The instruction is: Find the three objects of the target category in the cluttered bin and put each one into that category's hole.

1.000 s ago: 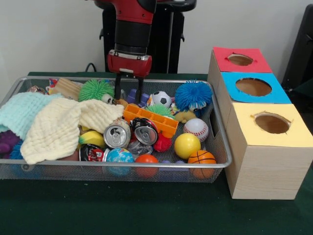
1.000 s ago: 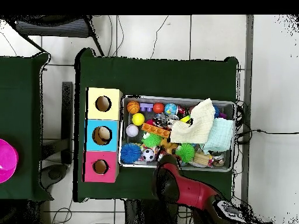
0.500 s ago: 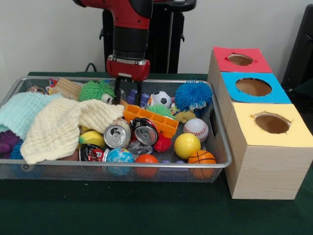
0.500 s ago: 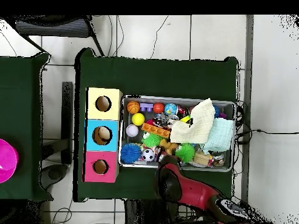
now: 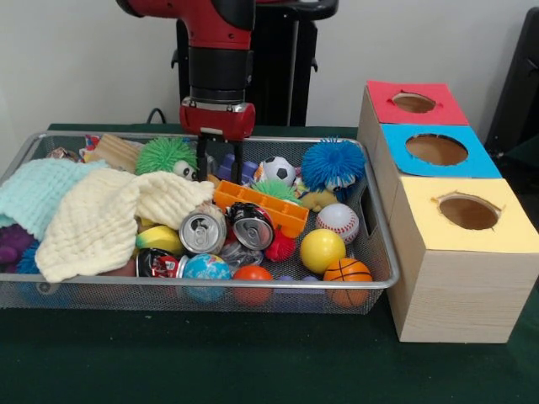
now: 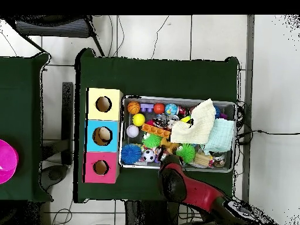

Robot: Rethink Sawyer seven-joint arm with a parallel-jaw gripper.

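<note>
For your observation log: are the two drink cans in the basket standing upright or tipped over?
Tipped over: both cans lie on their sides, round tops facing the front camera.

My bin (image 5: 379, 252): wire mesh | cans (image 5: 202, 231): shiny metal | cloths (image 5: 93, 219): soft knit | box (image 5: 455, 295): matt wood

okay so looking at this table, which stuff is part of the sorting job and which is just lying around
Job:
wire bin of clutter
three-hole box: red hole, blue hole, yellow hole
pincer, open, over the bin's far side

Lying about:
pink bowl on the side table
</note>
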